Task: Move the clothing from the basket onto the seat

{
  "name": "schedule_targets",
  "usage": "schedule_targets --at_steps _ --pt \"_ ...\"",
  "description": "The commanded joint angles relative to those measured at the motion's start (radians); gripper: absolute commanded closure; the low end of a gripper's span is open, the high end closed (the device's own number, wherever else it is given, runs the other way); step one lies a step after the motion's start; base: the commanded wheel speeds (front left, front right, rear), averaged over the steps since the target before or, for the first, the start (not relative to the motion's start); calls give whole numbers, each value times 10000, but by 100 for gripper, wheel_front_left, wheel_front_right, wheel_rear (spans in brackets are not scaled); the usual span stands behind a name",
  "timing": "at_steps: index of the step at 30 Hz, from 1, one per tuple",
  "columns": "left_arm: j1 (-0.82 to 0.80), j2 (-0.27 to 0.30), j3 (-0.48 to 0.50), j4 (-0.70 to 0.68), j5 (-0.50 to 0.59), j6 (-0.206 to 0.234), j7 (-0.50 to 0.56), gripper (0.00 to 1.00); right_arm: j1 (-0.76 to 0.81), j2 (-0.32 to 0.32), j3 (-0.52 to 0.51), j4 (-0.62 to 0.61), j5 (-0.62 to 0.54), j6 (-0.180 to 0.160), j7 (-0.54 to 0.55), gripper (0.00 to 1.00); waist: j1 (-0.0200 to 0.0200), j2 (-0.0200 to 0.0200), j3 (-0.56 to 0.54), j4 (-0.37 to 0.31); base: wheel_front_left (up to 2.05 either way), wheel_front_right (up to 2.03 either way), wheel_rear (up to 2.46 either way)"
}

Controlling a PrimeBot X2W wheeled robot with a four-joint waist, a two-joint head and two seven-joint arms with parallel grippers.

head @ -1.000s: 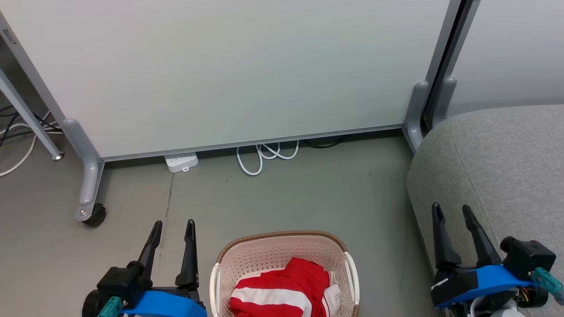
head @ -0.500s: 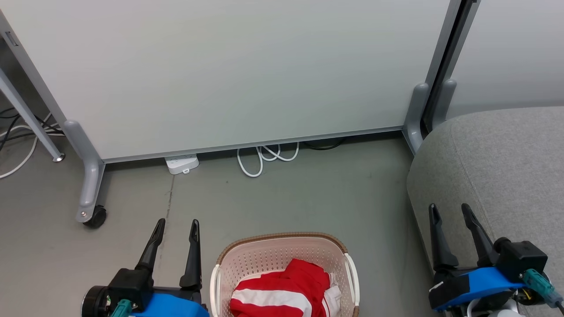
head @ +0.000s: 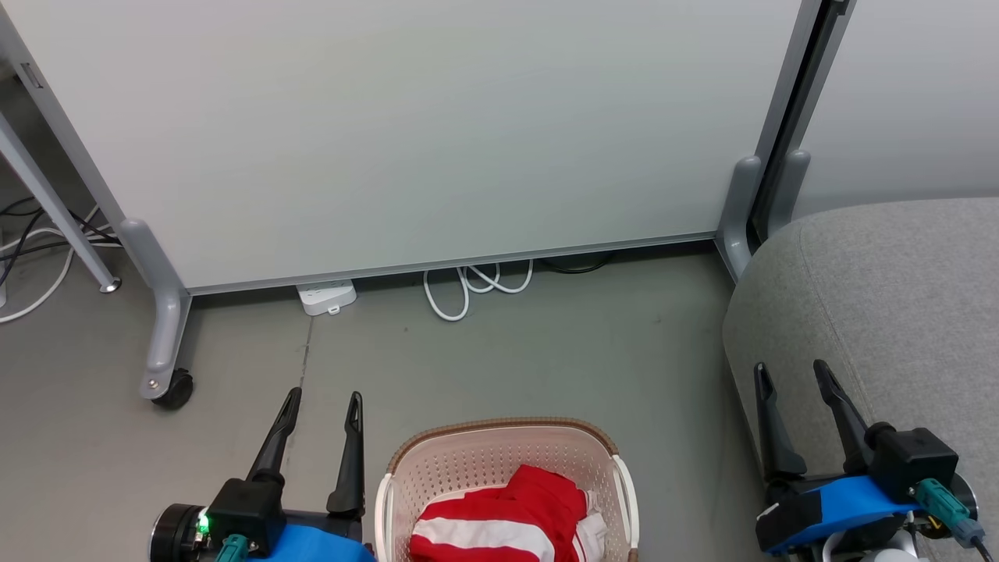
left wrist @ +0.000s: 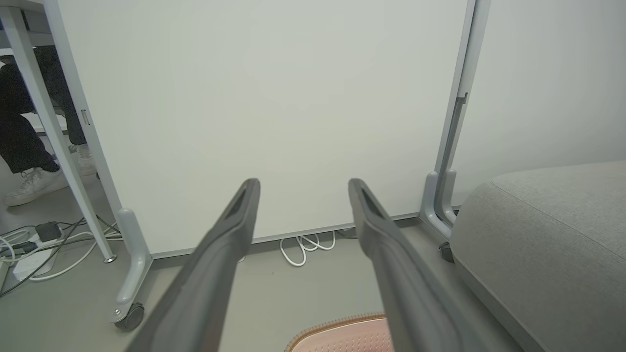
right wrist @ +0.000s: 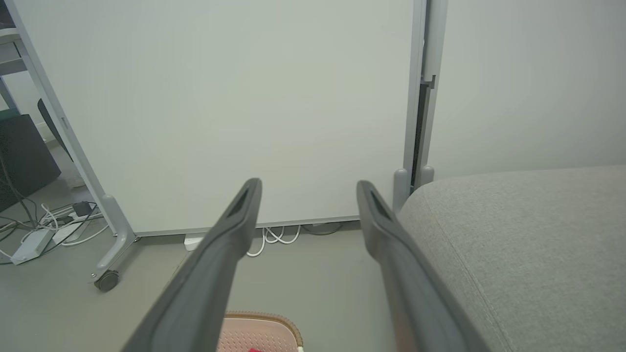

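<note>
The basket (head: 506, 468) held the clothing (head: 507, 523) — red, white-striped; left gripper (head: 324, 402) and right gripper (head: 788, 373) flanked it, fingers spread, empty.

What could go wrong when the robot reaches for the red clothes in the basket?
The clothing lies bunched inside the basket, so the open left gripper might snag the rim or perforated wall and drag the basket. A pinch may lift only part of the heap. The open right gripper hovers at the edge of the grey sofa and could brush it when swinging.
</note>
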Motion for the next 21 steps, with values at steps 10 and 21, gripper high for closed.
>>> schedule_targets --at_steps 10,21 --pt "128 45 9 280 -238 -51 -41 0 -6 -44 125 14 39 18 46 0 1 0 -84 -117 0 0 0" --pt "-1504 77 -603 2779 -191 -625 360 0 -1066 -39 801 -715 99 11 80 0 1 0 1744 -1222 0 0 0"
